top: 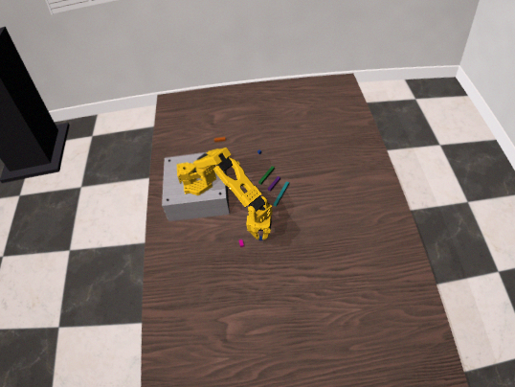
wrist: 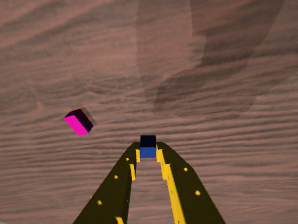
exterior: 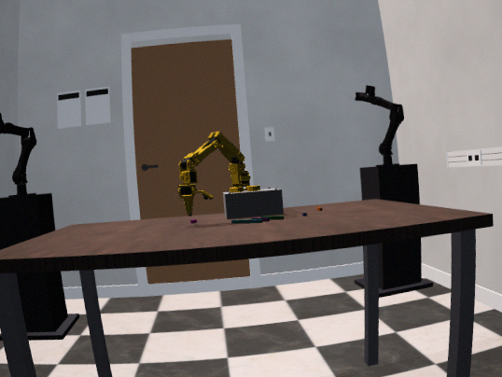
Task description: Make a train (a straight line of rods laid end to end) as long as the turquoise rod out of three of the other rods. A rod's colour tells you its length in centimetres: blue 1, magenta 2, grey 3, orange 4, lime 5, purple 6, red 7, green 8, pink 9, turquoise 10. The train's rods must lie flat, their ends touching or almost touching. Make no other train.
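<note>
My gripper (wrist: 148,150) is shut on a small blue rod (wrist: 148,146) and holds it a little above the table; it also shows in the top view (top: 259,236) and the exterior view (exterior: 189,206). A short magenta rod (wrist: 79,121) lies flat on the table just left of the fingertips, also in the top view (top: 241,243). The turquoise rod (top: 281,193), a purple rod (top: 274,183) and a green rod (top: 266,174) lie side by side behind the arm. An orange rod (top: 219,139) and a second blue rod (top: 259,151) lie farther back.
The arm's grey base block (top: 193,193) stands at the table's left edge. A black stand (top: 26,120) is on the floor to the left of the table. The table's right edge (top: 407,201) is far from the rods.
</note>
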Motion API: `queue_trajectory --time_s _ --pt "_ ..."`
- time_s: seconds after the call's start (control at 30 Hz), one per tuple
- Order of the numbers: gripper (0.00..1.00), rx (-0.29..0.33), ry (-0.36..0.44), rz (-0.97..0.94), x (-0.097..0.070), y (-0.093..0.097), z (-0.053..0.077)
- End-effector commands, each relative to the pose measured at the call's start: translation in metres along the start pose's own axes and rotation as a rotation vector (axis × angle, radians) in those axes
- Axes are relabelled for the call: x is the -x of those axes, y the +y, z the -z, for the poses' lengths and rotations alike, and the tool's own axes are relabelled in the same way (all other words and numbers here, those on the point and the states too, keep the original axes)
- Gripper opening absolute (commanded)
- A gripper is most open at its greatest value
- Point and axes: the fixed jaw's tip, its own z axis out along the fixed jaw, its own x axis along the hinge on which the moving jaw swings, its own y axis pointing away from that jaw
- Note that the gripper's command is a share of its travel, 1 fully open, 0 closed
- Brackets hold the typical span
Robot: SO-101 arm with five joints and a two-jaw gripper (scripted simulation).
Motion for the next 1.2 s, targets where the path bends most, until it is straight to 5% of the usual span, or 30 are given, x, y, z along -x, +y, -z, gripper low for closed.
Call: queue_trajectory --time_s 0.0,1.17 --pt "0.00 0.019 -0.018 0.000 0.0004 0.0046 -0.0040" --pt "0.00 0.036 -0.035 -0.003 -0.0004 0.0108 -0.0126"
